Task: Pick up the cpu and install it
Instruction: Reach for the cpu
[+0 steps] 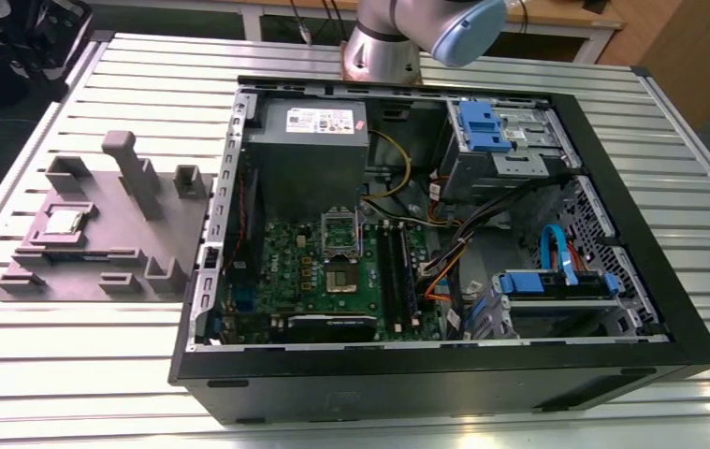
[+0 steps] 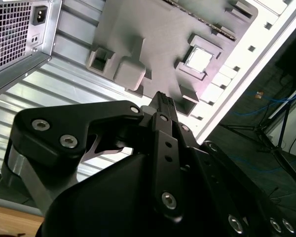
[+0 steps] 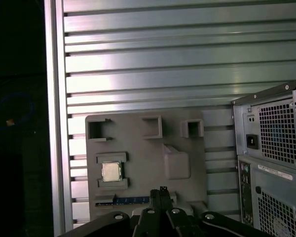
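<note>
The cpu (image 1: 63,222) is a small silver square lying flat in a recess of the grey-mauve plastic block (image 1: 130,245), on the exterior view's left beside the open computer case. Both wrist views show the cpu (image 3: 111,171) (image 2: 200,59) from well above. My black gripper (image 3: 161,190) (image 2: 162,97) hangs high over the block, apart from it, with its fingers together and nothing between them. Inside the case, the dark socket (image 1: 340,278) sits on the green motherboard with its metal bracket (image 1: 339,233) folded up. My arm (image 1: 411,37) rises behind the case.
The open case (image 1: 455,374) holds a grey power supply (image 1: 314,122), blue drive brackets (image 1: 480,126), orange and black cables and memory sticks. Upright posts (image 1: 123,164) stand on the block. The slatted aluminium table (image 3: 138,59) ends at an edge (image 3: 54,123) close to the block.
</note>
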Robot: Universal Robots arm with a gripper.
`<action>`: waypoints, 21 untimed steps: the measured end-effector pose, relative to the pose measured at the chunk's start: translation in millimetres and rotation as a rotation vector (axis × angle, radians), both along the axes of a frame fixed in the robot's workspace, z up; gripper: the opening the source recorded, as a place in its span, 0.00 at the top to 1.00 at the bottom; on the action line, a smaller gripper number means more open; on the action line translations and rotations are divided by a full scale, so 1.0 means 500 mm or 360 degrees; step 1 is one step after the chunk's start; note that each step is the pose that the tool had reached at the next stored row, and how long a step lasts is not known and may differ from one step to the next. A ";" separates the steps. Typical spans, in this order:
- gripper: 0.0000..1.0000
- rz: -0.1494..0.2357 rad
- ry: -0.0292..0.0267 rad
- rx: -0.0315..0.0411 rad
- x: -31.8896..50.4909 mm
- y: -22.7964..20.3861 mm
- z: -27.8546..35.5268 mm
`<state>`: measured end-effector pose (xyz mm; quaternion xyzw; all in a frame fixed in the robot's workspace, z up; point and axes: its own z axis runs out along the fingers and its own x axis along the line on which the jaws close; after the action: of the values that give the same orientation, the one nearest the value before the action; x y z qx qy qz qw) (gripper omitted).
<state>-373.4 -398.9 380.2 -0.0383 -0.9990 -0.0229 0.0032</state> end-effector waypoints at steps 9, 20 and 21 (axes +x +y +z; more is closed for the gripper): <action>0.89 0.0000 0.00000 0.0000 -0.014 0.0000 0.000; 0.89 0.0000 -0.00002 0.0000 -0.040 -0.0002 -0.003; 0.89 0.0000 -0.00002 0.0000 -0.043 -0.0002 -0.003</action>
<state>-395.0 -399.0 378.7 -0.0382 -0.9990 -0.0229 0.0031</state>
